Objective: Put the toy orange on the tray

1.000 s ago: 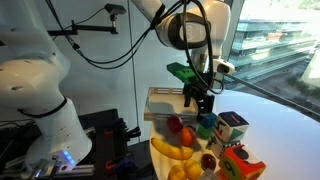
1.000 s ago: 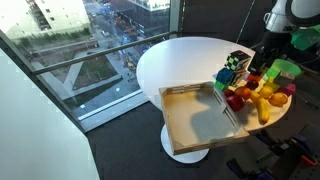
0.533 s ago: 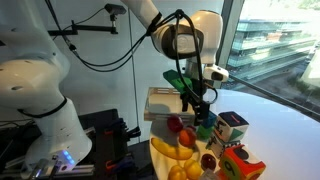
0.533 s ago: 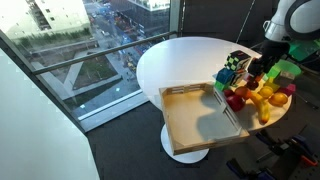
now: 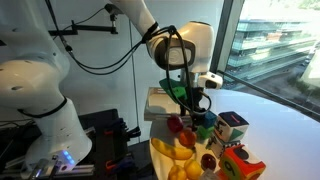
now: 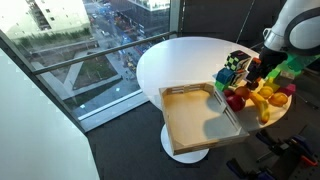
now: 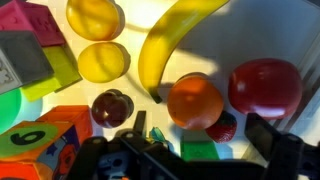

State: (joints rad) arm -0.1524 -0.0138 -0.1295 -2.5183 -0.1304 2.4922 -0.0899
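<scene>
One gripper (image 7: 205, 150) is hovering, jaws wide and empty, over the toy orange (image 7: 195, 100) | orange is lying between banana (image 7: 170, 45) and red apple (image 7: 265, 85) near the table (image 6: 180, 60) edge | approach step; next calls for lowering, closing, carrying to the tray (image 6: 190, 128) alongside
</scene>
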